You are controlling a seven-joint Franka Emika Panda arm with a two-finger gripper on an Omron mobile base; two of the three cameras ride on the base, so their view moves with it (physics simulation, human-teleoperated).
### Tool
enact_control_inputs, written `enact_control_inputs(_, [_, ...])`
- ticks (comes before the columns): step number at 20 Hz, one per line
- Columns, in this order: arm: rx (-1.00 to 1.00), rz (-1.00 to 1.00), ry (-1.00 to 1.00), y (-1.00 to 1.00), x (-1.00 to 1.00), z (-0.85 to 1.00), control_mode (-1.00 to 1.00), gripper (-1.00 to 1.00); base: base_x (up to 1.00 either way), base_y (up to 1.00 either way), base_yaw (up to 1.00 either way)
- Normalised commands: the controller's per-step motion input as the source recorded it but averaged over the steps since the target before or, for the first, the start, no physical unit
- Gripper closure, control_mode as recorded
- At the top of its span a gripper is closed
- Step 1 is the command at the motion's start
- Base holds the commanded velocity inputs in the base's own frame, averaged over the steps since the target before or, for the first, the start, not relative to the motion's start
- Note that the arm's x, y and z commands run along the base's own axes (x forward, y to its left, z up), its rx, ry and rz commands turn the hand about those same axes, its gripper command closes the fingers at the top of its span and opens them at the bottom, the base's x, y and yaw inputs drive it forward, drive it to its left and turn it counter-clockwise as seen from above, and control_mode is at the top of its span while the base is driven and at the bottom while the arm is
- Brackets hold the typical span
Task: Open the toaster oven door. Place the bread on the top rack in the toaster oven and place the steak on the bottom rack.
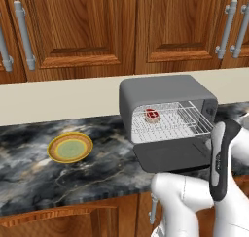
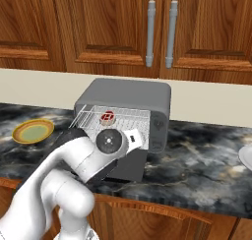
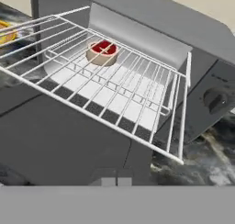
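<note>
Matt grey toaster oven (image 1: 165, 93), wire racks (image 3: 114, 87).

The toaster oven (image 1: 168, 93), a boxy grey appliance with rounded top edges, stands on the dark marbled counter (image 1: 97, 168). The toaster oven door (image 1: 170, 156), a flat dark grey panel, lies fully open and roughly level. The steak (image 1: 152, 115), a small red slab with a pale rim, rests inside the oven, below a silver wire rack (image 3: 114, 92) drawn partly out over the door.
</note>
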Motion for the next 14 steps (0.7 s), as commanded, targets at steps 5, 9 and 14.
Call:
enact_control_inputs(5, [0.00,-0.30,0.57,-0.54,-0.04,0.46,-1.00,1.00,0.00,0.00,0.00])
enact_control_inputs(9, [0.00,-0.26,0.53,-0.64,-0.03,0.38,-1.00,1.00,0.00,0.00,0.00])
enact_control_inputs(14, [0.00,-0.21,0.39,-0.64,-0.01,0.20,-1.00,-1.00,0.00,0.00,0.00])
